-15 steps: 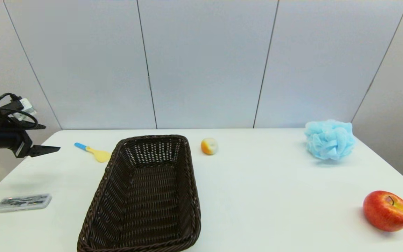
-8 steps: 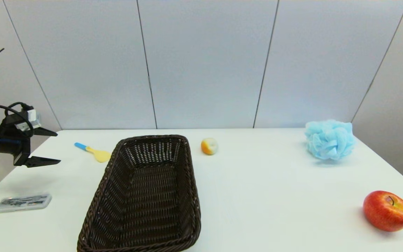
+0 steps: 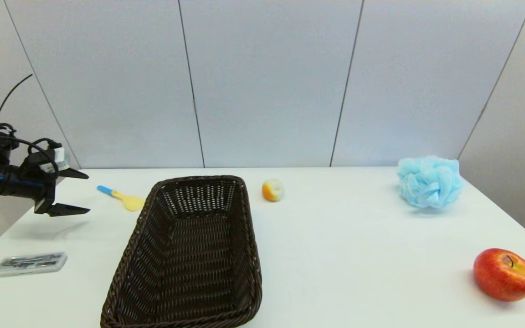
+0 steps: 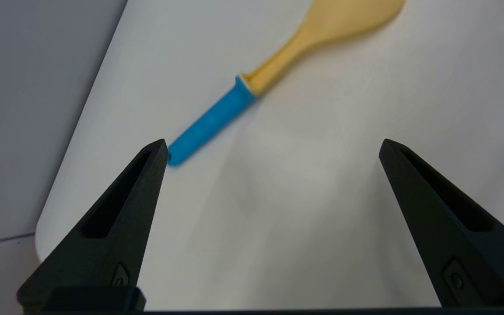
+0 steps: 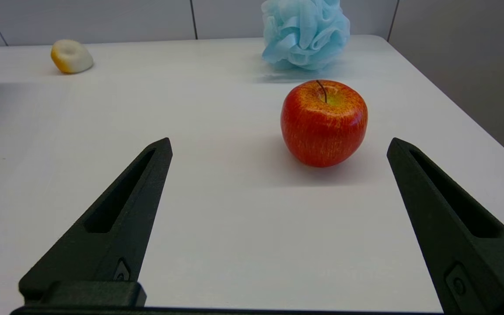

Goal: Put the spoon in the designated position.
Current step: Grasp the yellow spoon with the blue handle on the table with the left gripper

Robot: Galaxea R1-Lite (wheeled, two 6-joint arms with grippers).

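The spoon [image 3: 121, 197], pale yellow with a bright blue handle end, lies flat on the white table at the far left, just left of the dark wicker basket [image 3: 151, 214]. My left gripper [image 3: 87, 192] hovers open above the table's left edge, a short way left of the spoon's blue end, holding nothing. Its wrist view shows the spoon [image 4: 252, 85] ahead of the spread fingers [image 4: 134, 192], its blue tip close to one fingertip. My right gripper [image 5: 278, 146] is open and idle, low over the table near the apple; it is outside the head view. The designated position carries no marking.
A small orange-and-white object [image 3: 272, 190] sits right of the basket. A blue bath pouf [image 3: 429, 181] is at the back right, a red apple [image 3: 504, 274] at the front right. A flat clear case [image 3: 31, 263] lies front left.
My left gripper has moved right and slightly forward over the table edge toward the spoon's blue end, with both fingers now showing spread. The spoon and everything else stayed put.
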